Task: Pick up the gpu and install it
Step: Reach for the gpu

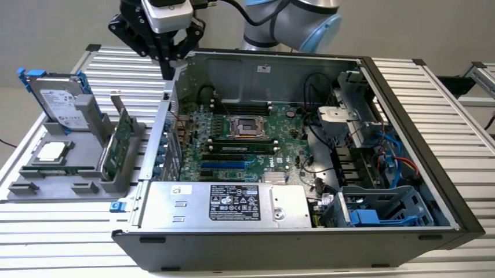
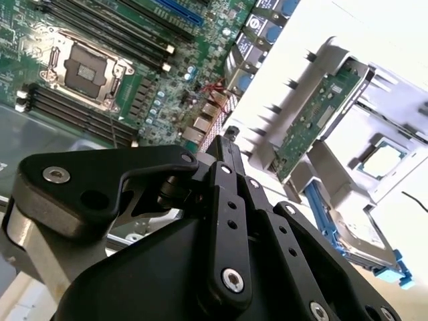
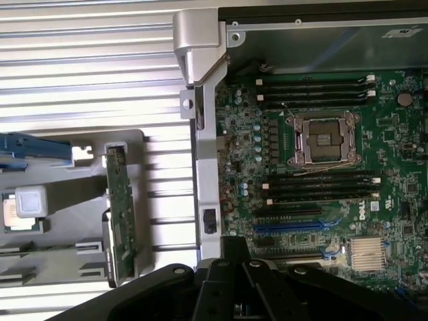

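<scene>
The gpu [image 1: 122, 142] is a green card standing on edge in a slot of the grey holder [image 1: 46, 190], at the exterior view's left beside the open computer case. Both wrist views show it too, gpu [image 2: 313, 122] and gpu [image 3: 121, 204], still in its slot. My gripper [image 1: 167, 70] hangs high above the case's left wall, behind and above the gpu and well apart from it. Its black fingers [image 2: 228, 144] meet at the tips with nothing between them. The gripper [image 3: 234, 242] points down near the case wall.
The open case [image 1: 402, 116] holds the motherboard [image 1: 232, 142], a silver power supply [image 1: 224, 204] and a blue drive cage [image 1: 379, 211]. In the holder stand a hard drive in a blue frame [image 1: 58, 99], a processor chip [image 1: 50, 152] and a memory stick [image 1: 54, 170]. Slatted table [image 1: 62, 231] surrounds all.
</scene>
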`<action>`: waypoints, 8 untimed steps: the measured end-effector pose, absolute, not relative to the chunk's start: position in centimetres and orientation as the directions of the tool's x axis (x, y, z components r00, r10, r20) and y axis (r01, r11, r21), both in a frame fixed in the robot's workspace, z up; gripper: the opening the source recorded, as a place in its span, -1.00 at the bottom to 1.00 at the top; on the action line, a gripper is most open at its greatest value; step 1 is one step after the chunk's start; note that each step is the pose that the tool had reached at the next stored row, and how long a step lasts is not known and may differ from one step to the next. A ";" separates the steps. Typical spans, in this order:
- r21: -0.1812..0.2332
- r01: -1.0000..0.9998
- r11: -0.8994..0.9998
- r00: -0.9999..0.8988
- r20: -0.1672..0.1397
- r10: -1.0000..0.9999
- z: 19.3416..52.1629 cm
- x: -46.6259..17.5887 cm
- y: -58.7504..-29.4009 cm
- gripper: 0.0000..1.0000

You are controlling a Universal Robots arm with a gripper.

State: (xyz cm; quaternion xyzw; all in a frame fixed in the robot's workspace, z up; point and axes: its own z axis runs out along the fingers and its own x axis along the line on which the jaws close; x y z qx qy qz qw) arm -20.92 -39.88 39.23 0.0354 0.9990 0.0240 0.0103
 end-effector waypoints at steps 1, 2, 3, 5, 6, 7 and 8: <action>0.049 0.070 0.996 -0.997 -0.019 0.071 39.2 -21.0 -39.9 -1.00; 0.049 0.070 0.996 -0.997 -0.019 0.071 39.2 -21.1 -39.9 -1.00; 0.049 0.070 0.996 -0.997 -0.019 0.071 39.2 -21.2 -39.9 -1.00; 0.049 0.070 0.996 -0.997 -0.019 0.071 39.2 -21.4 -39.9 -1.00; 0.049 0.070 0.996 -0.997 -0.019 0.071 39.2 -21.5 -39.9 -1.00; 0.049 0.070 0.996 -0.997 -0.019 0.071 39.2 -21.6 -39.9 -1.00; 0.049 0.070 0.996 -0.997 -0.019 0.071 39.2 -21.7 -39.9 -1.00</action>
